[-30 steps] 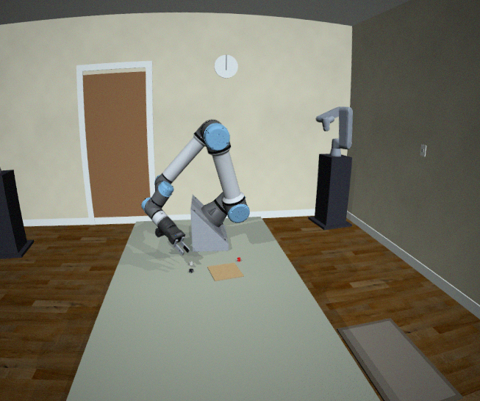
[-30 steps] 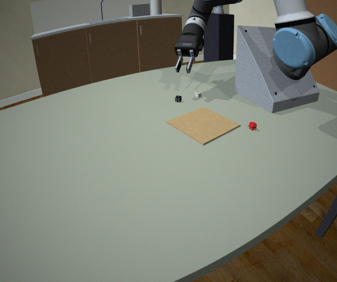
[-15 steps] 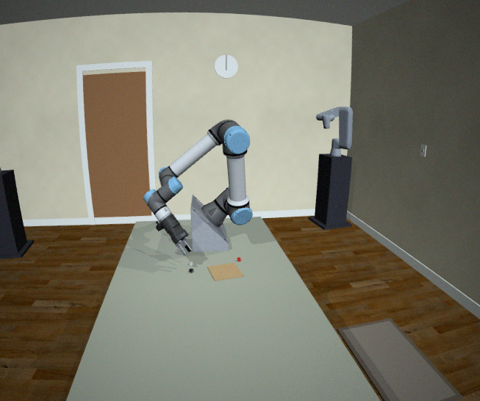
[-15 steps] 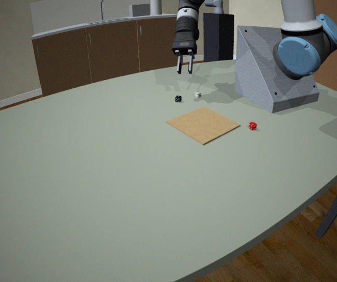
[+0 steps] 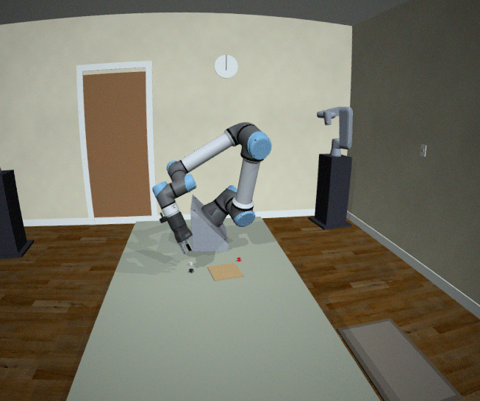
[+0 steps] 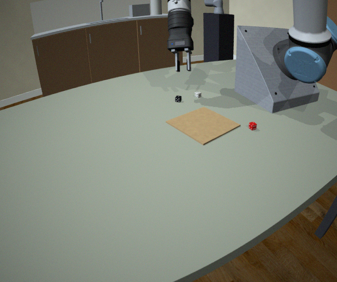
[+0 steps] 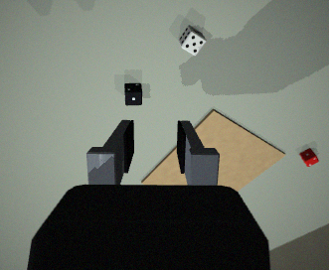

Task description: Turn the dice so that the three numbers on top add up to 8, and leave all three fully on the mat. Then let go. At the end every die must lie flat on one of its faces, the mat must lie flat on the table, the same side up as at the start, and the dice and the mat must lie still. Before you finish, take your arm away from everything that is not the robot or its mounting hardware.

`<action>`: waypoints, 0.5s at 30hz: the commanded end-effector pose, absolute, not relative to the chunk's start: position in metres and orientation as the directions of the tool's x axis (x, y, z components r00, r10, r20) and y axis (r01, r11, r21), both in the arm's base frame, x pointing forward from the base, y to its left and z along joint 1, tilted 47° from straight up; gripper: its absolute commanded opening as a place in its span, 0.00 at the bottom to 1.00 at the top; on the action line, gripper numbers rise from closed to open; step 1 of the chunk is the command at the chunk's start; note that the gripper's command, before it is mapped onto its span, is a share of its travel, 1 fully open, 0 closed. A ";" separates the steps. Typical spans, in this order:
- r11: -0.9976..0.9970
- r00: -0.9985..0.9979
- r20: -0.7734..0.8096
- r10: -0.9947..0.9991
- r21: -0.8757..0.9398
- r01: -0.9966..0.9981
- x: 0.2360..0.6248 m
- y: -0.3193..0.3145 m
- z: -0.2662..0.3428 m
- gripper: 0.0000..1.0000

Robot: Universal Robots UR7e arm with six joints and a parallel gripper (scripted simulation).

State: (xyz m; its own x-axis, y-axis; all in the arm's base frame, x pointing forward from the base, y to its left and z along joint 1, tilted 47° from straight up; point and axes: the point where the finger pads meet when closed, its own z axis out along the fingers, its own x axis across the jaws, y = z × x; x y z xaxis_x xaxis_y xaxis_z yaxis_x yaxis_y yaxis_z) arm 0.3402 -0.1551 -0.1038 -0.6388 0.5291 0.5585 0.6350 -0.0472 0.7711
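Note:
The gripper is part open and empty, above the table behind the dice. The tan square mat lies flat, with no die on it. The white die rests on the table; its largest visible face in the wrist view is a five. The black die rests near it; its wrist-view faces show one pip and apparently two. The red die rests on the table beside the mat; its top number is unclear.
The grey wedge-shaped robot base stands behind the dice and mat. Arm shadows fall across the table near the white die. The table edge shows at the lower right in the wrist view.

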 end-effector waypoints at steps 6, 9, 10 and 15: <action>0.143 -0.601 0.566 0.564 0.650 0.747 0.350 -0.160 -0.090 0.64; 0.196 -0.591 0.555 0.586 0.610 0.768 0.355 -0.163 -0.083 0.64; 0.213 -0.587 0.550 0.594 0.596 0.774 0.357 -0.164 -0.081 0.64; 0.274 -0.573 0.524 0.630 0.541 0.795 0.366 -0.168 -0.069 0.64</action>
